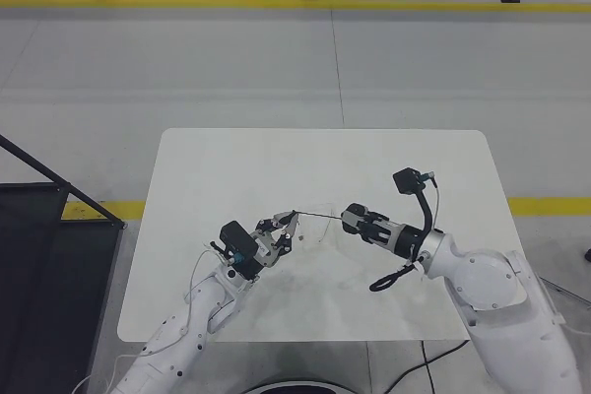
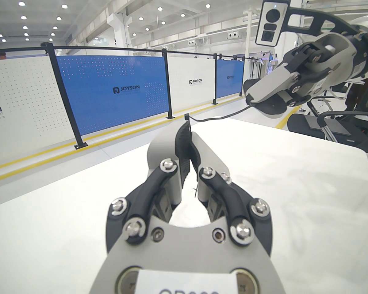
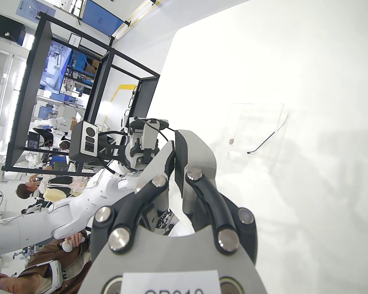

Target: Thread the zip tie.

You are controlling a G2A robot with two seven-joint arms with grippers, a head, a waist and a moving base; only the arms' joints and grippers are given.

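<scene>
Jaws of left gripper (image 2: 186, 123) and right gripper (image 2: 253, 100) each pinch an end of the thin black plastic zip tie (image 2: 214, 119); seemingly light, springy, best held near its tip.

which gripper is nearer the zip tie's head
Left. The left gripper is shut on the zip tie right at its head; the right gripper grips the far tail end.

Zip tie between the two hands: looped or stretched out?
Stretched out. The zip tie runs as one line from the left hand to the right hand, no loop.
</scene>
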